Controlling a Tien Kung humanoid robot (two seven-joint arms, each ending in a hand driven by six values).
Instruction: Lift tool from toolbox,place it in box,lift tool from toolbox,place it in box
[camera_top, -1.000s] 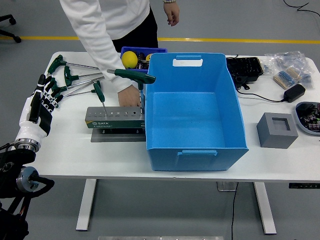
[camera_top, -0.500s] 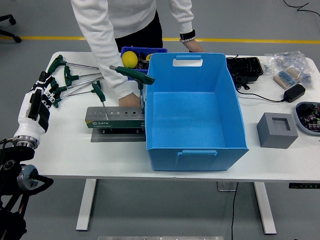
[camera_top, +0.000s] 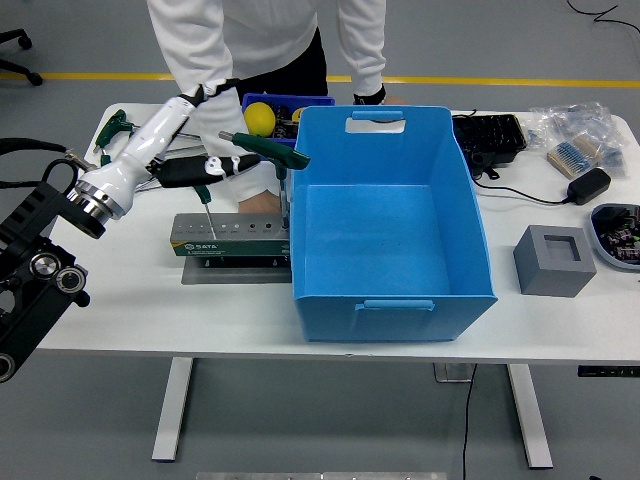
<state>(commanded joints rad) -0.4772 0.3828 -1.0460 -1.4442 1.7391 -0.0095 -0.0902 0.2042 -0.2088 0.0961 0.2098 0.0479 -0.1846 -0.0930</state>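
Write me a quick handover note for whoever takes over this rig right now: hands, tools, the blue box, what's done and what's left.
Left hand: reached in over the tool rack, fingers extended near the large T-handle tool standing in it; no grasp visible. Right hand: not in view.
A person's hand rests behind the rack by the large T-handle tool.
More T-handle tools lie at the table's far left.
Blue box: empty.
Done: nothing placed yet.
Left: lift a tool from the rack, put it in the box, then repeat.
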